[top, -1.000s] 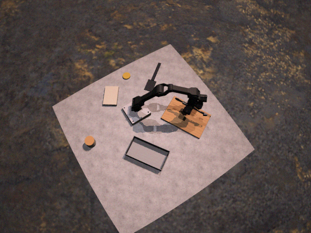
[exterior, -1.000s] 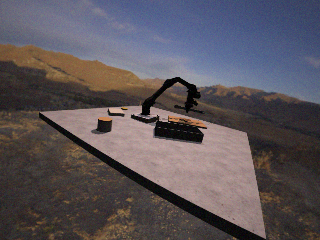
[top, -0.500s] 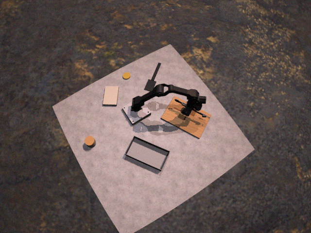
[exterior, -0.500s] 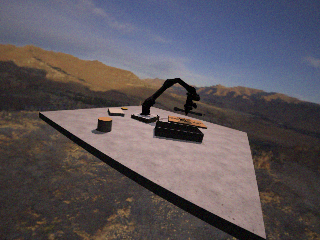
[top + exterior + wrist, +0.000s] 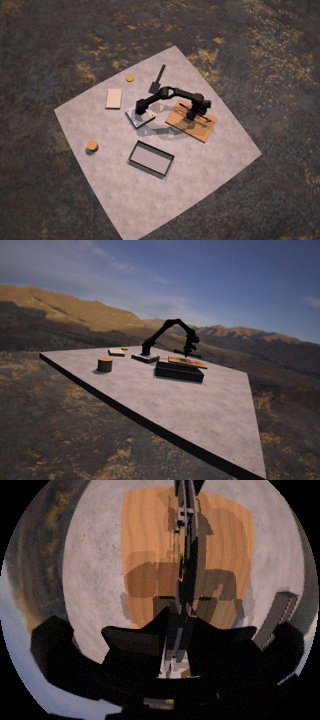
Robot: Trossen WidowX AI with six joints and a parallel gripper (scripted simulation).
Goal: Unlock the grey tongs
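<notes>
My gripper [image 5: 190, 115] [image 5: 186, 355] [image 5: 173, 609] is shut on the grey tongs [image 5: 184, 105] [image 5: 200, 356] [image 5: 190, 555], around the middle of their length. The tongs hang roughly level, a little above the wooden board [image 5: 175, 119] [image 5: 201, 365] [image 5: 140, 530], with their shadow on it. In the wrist view the two arms of the tongs lie close together. Whether the lock is on or off cannot be told. The roasting tin [image 5: 147, 167] [image 5: 178, 374] stands apart from the board, with nothing visible inside.
An orange-topped cylinder [image 5: 92, 145] [image 5: 104, 365] stands beyond the tin. A pale flat block [image 5: 113, 98] [image 5: 116, 352] and a yellow disc [image 5: 130, 78] [image 5: 124, 349] lie on the arm base's far side. A dark spatula-like thing [image 5: 154, 87] lies near the arm.
</notes>
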